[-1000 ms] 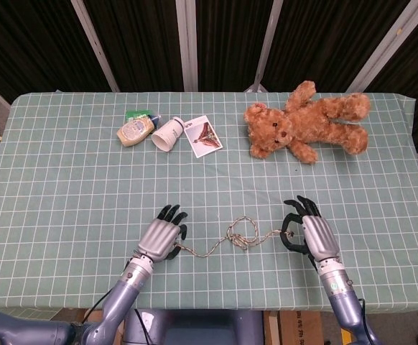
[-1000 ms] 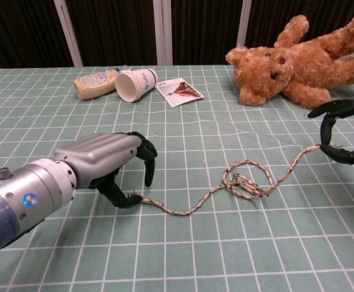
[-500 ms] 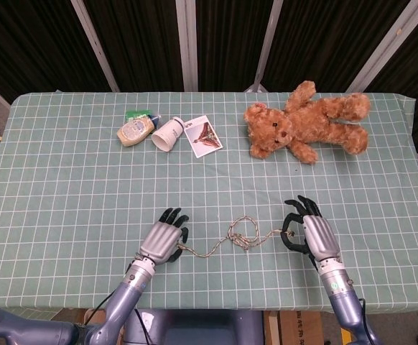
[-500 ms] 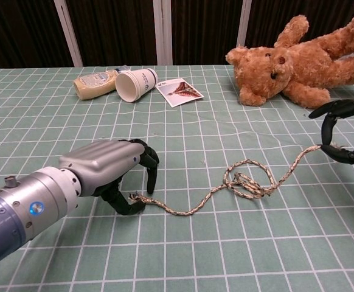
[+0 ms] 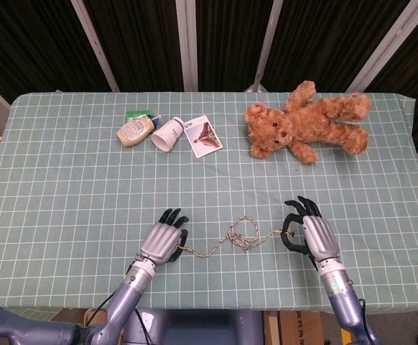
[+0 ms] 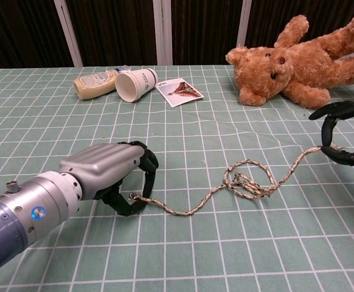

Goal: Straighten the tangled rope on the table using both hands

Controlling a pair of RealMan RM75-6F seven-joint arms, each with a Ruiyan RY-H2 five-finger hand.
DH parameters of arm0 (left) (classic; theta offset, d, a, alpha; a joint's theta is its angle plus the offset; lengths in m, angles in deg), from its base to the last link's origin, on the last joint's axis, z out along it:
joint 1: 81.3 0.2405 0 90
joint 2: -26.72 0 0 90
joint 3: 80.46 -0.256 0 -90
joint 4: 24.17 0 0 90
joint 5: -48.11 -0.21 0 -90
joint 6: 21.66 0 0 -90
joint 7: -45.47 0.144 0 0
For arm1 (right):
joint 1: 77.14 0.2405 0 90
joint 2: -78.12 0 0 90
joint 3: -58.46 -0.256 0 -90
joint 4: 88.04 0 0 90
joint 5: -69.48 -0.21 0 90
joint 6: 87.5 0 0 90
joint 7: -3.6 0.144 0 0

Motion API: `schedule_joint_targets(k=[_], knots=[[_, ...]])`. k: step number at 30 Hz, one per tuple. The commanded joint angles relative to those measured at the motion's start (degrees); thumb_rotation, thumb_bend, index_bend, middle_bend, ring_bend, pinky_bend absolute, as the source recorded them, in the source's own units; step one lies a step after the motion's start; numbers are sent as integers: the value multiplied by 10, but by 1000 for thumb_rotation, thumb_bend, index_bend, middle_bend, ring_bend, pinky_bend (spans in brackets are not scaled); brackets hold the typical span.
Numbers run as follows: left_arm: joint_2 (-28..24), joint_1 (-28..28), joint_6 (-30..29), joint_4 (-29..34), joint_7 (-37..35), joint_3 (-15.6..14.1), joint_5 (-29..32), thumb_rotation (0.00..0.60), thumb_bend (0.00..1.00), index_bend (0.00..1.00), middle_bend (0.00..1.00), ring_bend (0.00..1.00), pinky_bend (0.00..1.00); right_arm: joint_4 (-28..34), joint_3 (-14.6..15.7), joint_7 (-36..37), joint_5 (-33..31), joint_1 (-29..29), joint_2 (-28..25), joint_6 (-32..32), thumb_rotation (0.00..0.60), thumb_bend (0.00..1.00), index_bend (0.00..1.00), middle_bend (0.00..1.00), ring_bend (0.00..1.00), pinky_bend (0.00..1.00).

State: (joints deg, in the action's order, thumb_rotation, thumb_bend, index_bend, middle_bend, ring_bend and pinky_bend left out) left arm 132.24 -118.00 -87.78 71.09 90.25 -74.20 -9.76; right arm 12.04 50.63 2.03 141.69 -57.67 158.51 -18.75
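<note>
while both hands pinch the rope [image 6: 244, 182], teddy bear [image 5: 304, 128], cup [image 5: 167, 134] beyond

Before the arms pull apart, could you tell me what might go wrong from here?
The rope is looped and knotted mid-span; pulling may tighten that tangle rather than open it. The left robot hand pinches only the very end, so it may slip free. The right robot hand holds the other end near the teddy bear and could brush it.

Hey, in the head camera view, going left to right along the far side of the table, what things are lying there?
Mayonnaise bottle → paper cup → picture card → teddy bear.
</note>
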Motion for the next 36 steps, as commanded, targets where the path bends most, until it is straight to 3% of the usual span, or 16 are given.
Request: schedule_joint_targets(k=[1,7,13,27,36], knots=[[0,0,-2,-3,-1,-2,-2,600,510,605,187,0,0,0,0,0,0,0,0,0,600,480,668,214,0,0],[-10,4,-9,-2,-7,-2,-4,600,520,606,188,0,0,-1,-1,2,-3,-1,-2,0,600,479,668,214,0,0],[-52,14,-19,16,-32,0,-18,600,521,607,189,0,0,-5,-7,6,-9,-3,-10,3,600,480,668,215,0,0],[-247,80,-52,81,-189,-6,-83,600,522,614,199,0,0,-4,-15,16,-24,-24,-48,25,600,479,668,216,0,0],[-324,133,-75,65,-308,-33,-131,600,521,618,203,0,0,-3,-5,22,-21,-44,-75,40,600,479,668,215,0,0]])
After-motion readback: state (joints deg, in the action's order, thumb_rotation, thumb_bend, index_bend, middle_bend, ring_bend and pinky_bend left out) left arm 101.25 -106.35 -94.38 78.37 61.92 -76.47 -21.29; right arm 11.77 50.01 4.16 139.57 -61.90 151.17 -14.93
